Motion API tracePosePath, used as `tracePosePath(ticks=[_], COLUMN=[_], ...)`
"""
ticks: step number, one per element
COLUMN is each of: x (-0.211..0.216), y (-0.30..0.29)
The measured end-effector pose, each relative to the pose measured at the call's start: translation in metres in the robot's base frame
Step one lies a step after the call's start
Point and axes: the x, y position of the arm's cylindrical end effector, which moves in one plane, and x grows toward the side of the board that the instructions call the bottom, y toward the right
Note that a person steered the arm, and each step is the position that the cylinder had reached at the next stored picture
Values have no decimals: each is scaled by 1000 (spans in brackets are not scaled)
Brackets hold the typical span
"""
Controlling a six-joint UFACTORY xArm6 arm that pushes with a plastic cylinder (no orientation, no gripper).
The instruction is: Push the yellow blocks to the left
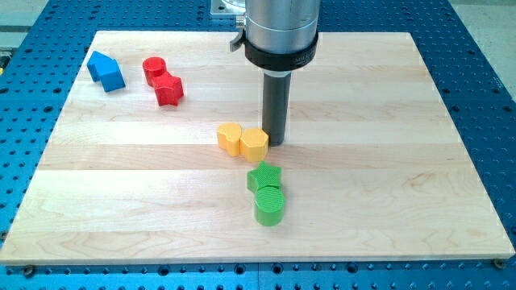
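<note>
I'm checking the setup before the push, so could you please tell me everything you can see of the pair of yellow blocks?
The two yellow blocks sit side by side near the middle of the wooden board, touching each other. Both look like solid, matte, faceted pieces lying flat; the right one looks hexagonal, while the left one's shape is harder to make out. My tip stands right against the right block's right side. The green blocks lie just below them, apparently not touching them.
</note>
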Motion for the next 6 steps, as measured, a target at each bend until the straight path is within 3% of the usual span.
tracePosePath(ticks=[1, 3, 6], x=[0, 56, 28], y=[9, 29, -25])
